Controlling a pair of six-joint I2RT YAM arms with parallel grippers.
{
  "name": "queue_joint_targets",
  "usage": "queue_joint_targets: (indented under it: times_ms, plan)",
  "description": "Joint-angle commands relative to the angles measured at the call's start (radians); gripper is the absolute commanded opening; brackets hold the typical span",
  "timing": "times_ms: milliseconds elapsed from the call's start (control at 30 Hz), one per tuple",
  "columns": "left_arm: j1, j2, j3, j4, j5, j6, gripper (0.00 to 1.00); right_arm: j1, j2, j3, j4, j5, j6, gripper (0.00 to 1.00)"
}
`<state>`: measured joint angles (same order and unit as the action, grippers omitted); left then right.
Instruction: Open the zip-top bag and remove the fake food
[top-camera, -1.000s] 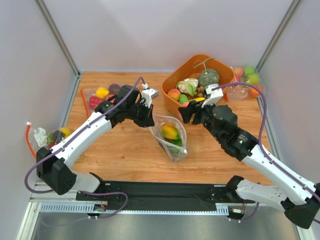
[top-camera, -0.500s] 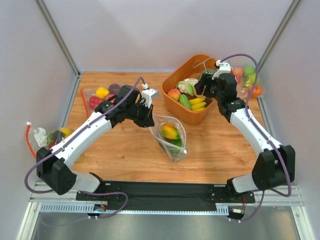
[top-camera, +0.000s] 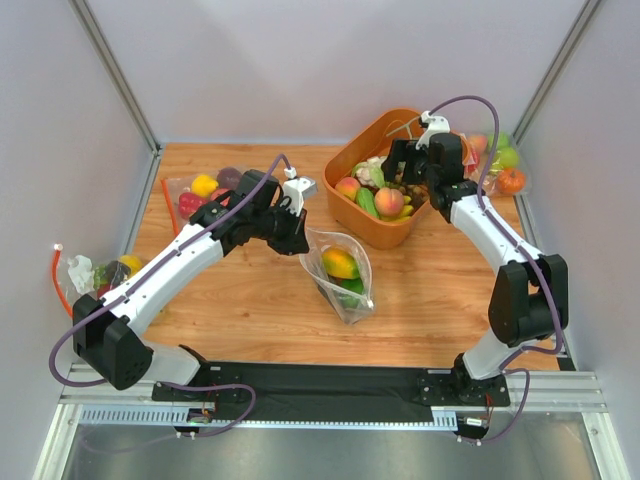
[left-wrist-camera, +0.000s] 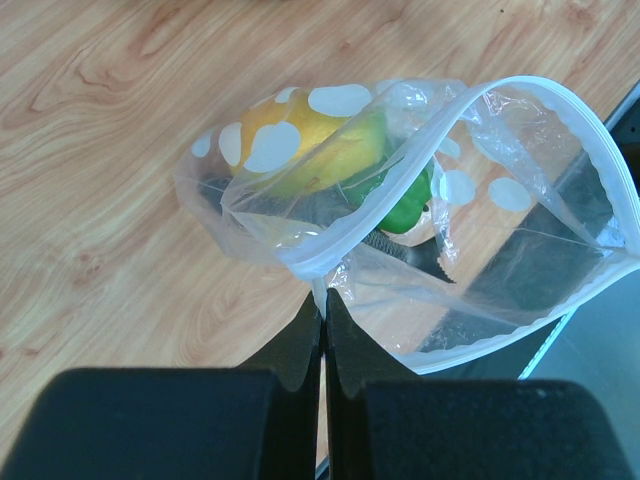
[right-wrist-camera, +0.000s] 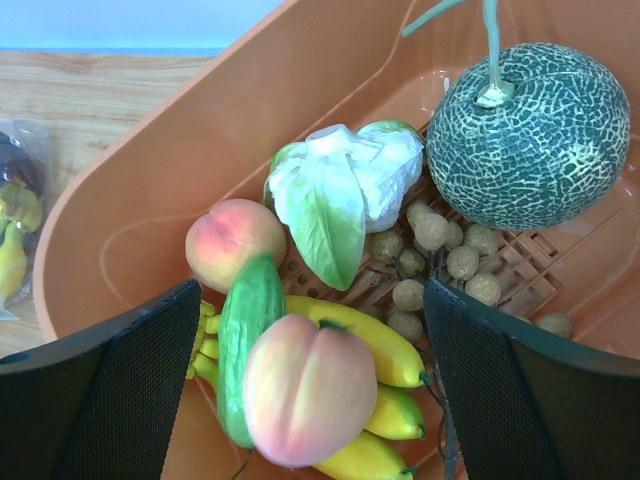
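While left gripper (left-wrist-camera: 322, 320) pinches zip-top bag (left-wrist-camera: 480, 280) by rim strip, fingers together on plastic, mouth gapes: opening step looks done. Bag at centre of top view, on table (top-camera: 250, 320). Mango (left-wrist-camera: 310, 145) and green vegetable (left-wrist-camera: 405, 205) inside, both left to remove. Peach (right-wrist-camera: 310, 388) out, lying on bananas (right-wrist-camera: 375, 350) in orange basket (right-wrist-camera: 130, 200), upper right of top view. Right gripper (right-wrist-camera: 310, 300) above it, fingers wide apart, touching nothing. Bag long axis roughly top-to-bottom of top view; mouth toward upper edge, closed end toward lower edge.
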<state>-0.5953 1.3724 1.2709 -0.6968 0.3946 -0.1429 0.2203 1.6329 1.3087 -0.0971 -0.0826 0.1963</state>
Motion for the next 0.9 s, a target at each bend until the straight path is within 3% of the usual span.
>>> queue_joint_targets:
  times_ms: [0, 333, 867]
  plan:
    - [-0.003, -0.018, 0.039, 0.002, 0.013, 0.014, 0.00, -0.001, -0.030, 0.026, -0.003, 0.018, -0.032, 0.93]
    - [-0.003, -0.018, 0.041, 0.002, 0.007, 0.016, 0.00, 0.063, -0.250, -0.080, -0.021, -0.013, -0.049, 0.91]
    - [-0.003, -0.016, 0.041, 0.000, 0.007, 0.017, 0.00, 0.484, -0.476, -0.201, -0.216, -0.262, -0.040, 0.86]
